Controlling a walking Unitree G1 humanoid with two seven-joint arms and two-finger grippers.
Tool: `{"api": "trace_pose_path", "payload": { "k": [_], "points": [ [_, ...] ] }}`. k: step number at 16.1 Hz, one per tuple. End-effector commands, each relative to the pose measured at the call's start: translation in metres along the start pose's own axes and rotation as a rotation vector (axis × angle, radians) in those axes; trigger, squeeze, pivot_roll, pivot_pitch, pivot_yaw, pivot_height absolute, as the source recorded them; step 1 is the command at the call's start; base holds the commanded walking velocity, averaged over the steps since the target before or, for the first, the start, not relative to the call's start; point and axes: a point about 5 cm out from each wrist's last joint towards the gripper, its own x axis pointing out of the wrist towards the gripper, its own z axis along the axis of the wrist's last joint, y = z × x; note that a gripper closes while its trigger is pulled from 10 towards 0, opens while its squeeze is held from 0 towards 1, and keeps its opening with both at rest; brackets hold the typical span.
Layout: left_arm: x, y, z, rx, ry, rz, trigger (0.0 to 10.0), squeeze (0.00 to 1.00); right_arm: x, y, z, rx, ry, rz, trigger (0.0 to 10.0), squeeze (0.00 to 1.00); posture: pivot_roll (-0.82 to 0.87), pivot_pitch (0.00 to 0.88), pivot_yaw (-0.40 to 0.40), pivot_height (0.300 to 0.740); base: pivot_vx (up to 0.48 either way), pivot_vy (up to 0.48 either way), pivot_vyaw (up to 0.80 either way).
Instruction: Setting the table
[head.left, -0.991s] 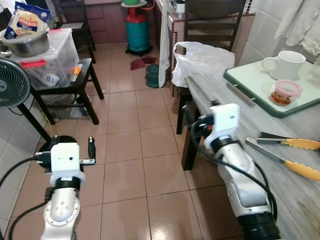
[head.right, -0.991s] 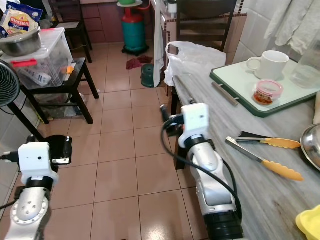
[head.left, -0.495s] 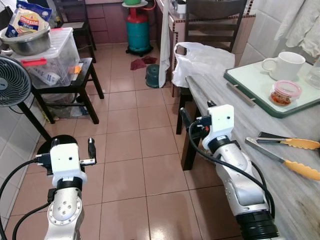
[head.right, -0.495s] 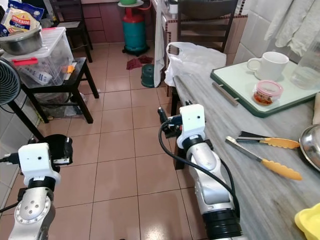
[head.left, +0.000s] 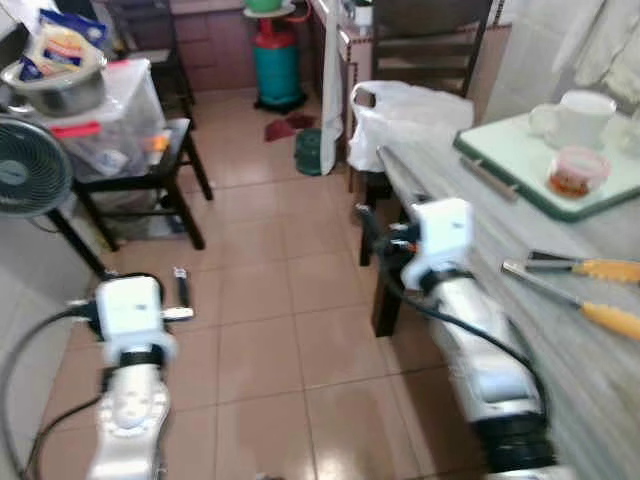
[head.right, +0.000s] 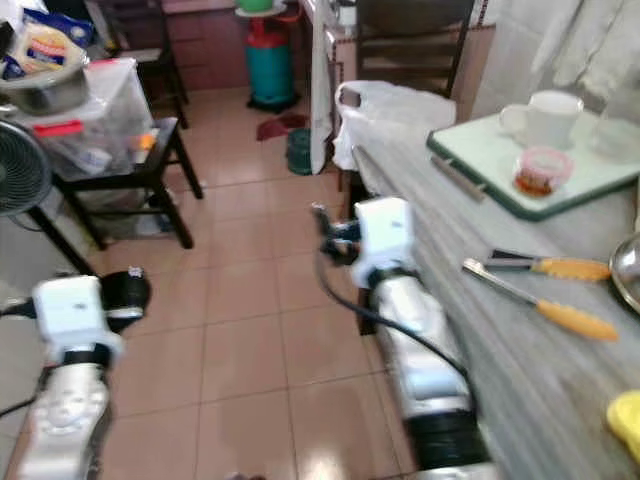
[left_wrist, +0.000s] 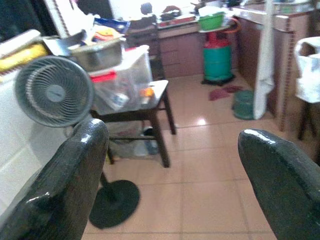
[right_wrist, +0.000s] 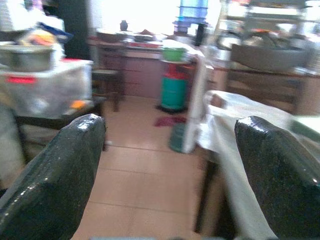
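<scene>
Fan (head.left: 22, 178): far left, on a stand on the tiled floor.
Bin (head.left: 112, 125): clear, on a black stool; a metal bowl (head.left: 58, 88) sits on its lid.
Left gripper (head.left: 181, 296): held high over the floor, arm reaching forward; its wrist view shows the fingers (left_wrist: 65, 185) spread wide, holding nothing.
Gas cylinder (head.left: 277, 66): teal, at the far end of the floor.
Right gripper (head.left: 366, 226): raised just beside the table's left edge, arm bent forward; fingers (right_wrist: 50, 180) wide apart, empty.
Bag (head.left: 405, 115): white plastic, at the table's far left corner.
Table (head.left: 470, 210): grey.
Tongs (head.left: 575, 312): yellow-tipped, near the right edge.
Tray (head.left: 510, 160): green-rimmed, far right corner; carries a white mug (head.left: 580, 115) and a small container (head.left: 574, 170).
</scene>
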Motion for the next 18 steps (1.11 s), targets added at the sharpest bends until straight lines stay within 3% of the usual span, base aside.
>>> {"api": "trace_pose_path", "payload": {
  "k": [1, 14, 18],
  "points": [
    [0.002, 0.006, 0.000, 0.016, 0.006, 0.009, 10.0, 0.00, 0.000, 0.005, 0.004, 0.010, -0.019, 0.005, 10.0, 0.00, -0.08, 0.118, 0.056, 0.740, 0.000, 0.480, 0.00],
    [0.001, -0.004, -0.005, 0.014, 0.028, 0.001, 10.0, 0.00, -0.001, 0.006, -0.005, 0.008, 0.009, 0.004, 10.0, 0.00, -0.08, 0.106, 0.061, 0.740, 0.000, 0.480, 0.00],
    [0.000, -0.003, -0.017, 0.037, 0.061, 0.008, 10.0, 0.00, 0.000, 0.009, -0.016, 0.009, 0.049, 0.032, 10.0, 0.00, -0.09, 0.105, 0.055, 0.740, 0.000, 0.336, 0.00]
  ]
}}
